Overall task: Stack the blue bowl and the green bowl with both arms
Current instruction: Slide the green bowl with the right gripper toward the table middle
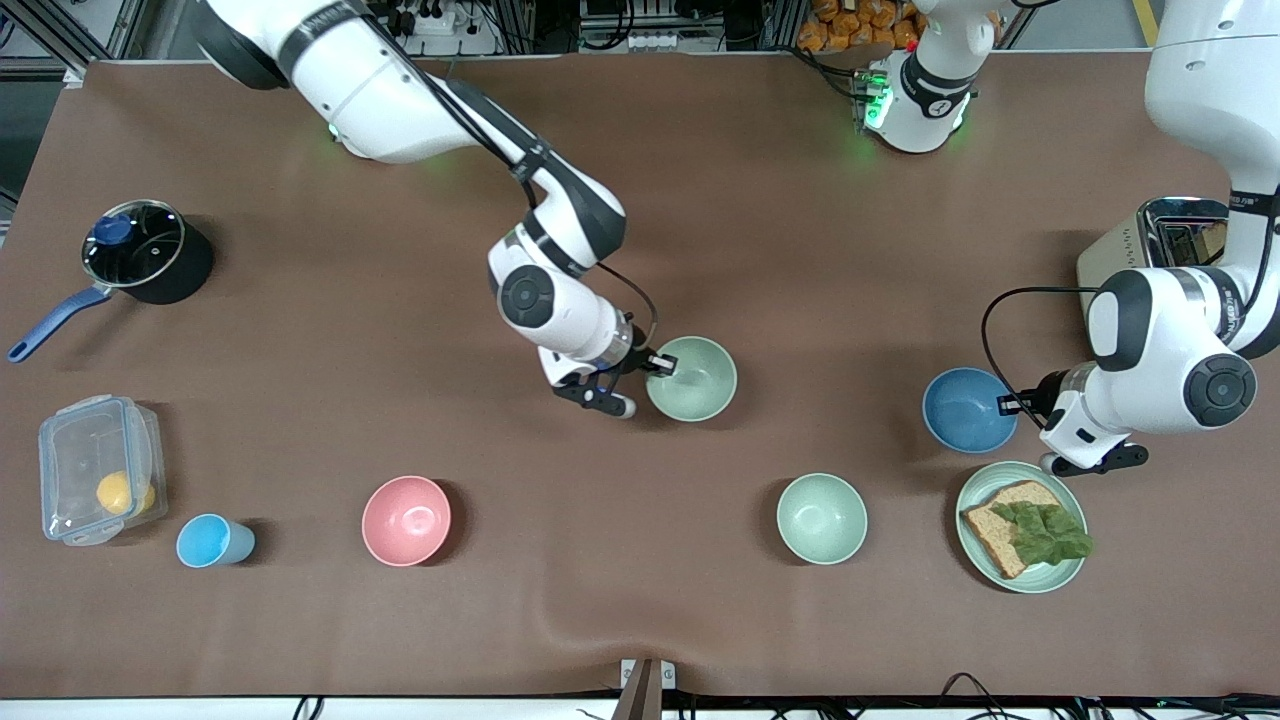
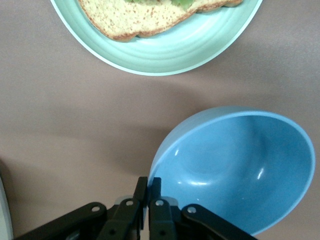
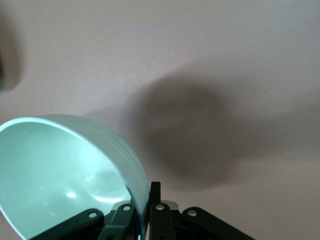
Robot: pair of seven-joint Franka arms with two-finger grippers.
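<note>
The green bowl [image 1: 692, 380] is near the table's middle, and my right gripper [image 1: 662, 365] is shut on its rim on the side toward the right arm's end. In the right wrist view the fingers [image 3: 156, 196] pinch the bowl wall [image 3: 60, 170]. The bowl's shadow lies apart from it on the cloth, so it looks lifted. The blue bowl [image 1: 968, 410] is toward the left arm's end, and my left gripper [image 1: 1008, 404] is shut on its rim. In the left wrist view the fingers [image 2: 141, 189] clamp the rim and the blue bowl [image 2: 235, 165] hangs tilted.
A paler mint bowl [image 1: 822, 518] and a pale-green plate with bread [image 1: 1070, 575] lie nearer the camera than the blue bowl; the plate also shows in the left wrist view [image 2: 165, 50]. A pink bowl [image 1: 406, 520], light-blue cup [image 1: 212, 541], plastic box [image 1: 100, 482], pot [image 1: 145, 250] and toaster [image 1: 1180, 235] stand around.
</note>
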